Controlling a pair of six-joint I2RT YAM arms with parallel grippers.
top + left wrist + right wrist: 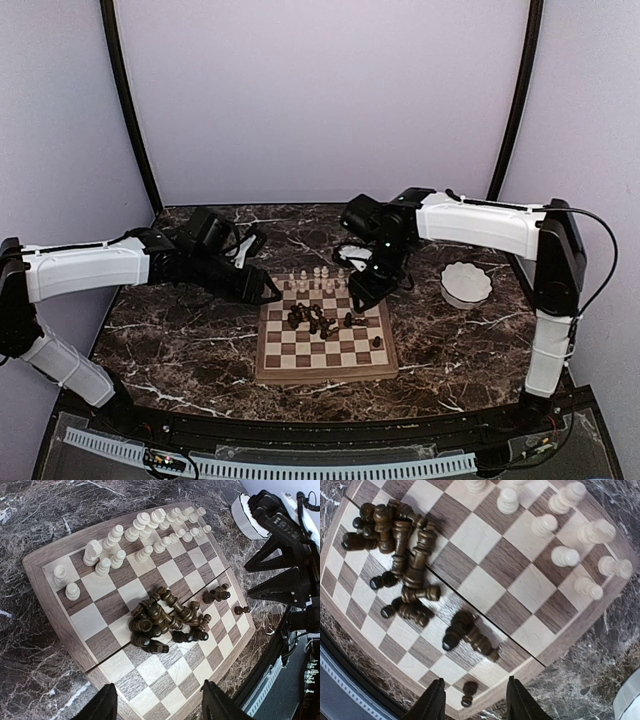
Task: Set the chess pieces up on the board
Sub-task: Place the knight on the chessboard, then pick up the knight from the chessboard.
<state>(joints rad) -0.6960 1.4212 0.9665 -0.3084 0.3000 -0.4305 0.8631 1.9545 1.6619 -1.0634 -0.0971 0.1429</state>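
Note:
The board (270,366) lies mid-table, checkered with a brown rim; it also shows in the left wrist view (45,567) and the right wrist view (555,645). Cream pieces (142,525) stand along its far rows (318,275) (570,555). Dark brown pieces (312,318) lie heaped at the middle (160,620) (405,545). Two dark pieces (467,635) lie apart, and one dark pawn (468,692) (377,343) stands near the right edge. My left gripper (159,702) is open and empty above the board's left side (268,292). My right gripper (475,702) is open and empty over the board's right edge (358,296).
A white scalloped bowl (466,284) sits right of the board on the dark marble table (180,340); its rim shows in the left wrist view (242,517). The table's black front rail (330,430) runs along the near edge.

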